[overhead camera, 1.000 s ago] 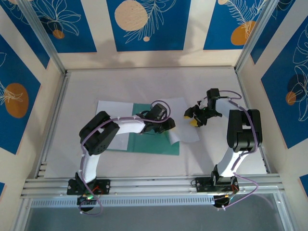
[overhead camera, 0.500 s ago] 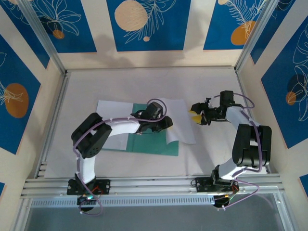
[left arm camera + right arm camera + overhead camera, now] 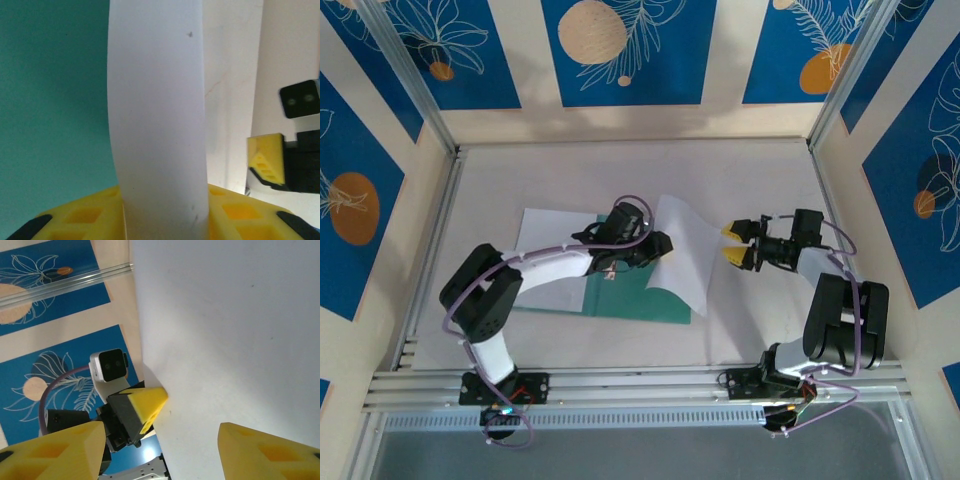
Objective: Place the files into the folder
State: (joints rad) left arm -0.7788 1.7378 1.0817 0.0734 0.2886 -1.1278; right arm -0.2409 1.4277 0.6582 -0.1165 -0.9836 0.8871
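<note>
One white file stands curled up off the table, pinched at its left edge by my left gripper. In the left wrist view the same sheet runs up between my yellow pads, which are shut on it. Under and left of it lies the teal folder. A second white file lies flat at the folder's far-left corner, partly under my left arm. My right gripper hovers just right of the lifted sheet, open, with nothing between its fingers. The sheet faces it.
The white table is walled by blue-and-cream panels on three sides. Metal rails run along the near edge by the arm bases. The left gripper's fingertip and camera sit close in front of the right gripper.
The left gripper has raised the sheet's edge, so the sheet curls upright. The right gripper has drawn back to the right, turned to face the sheet and opened wider.
</note>
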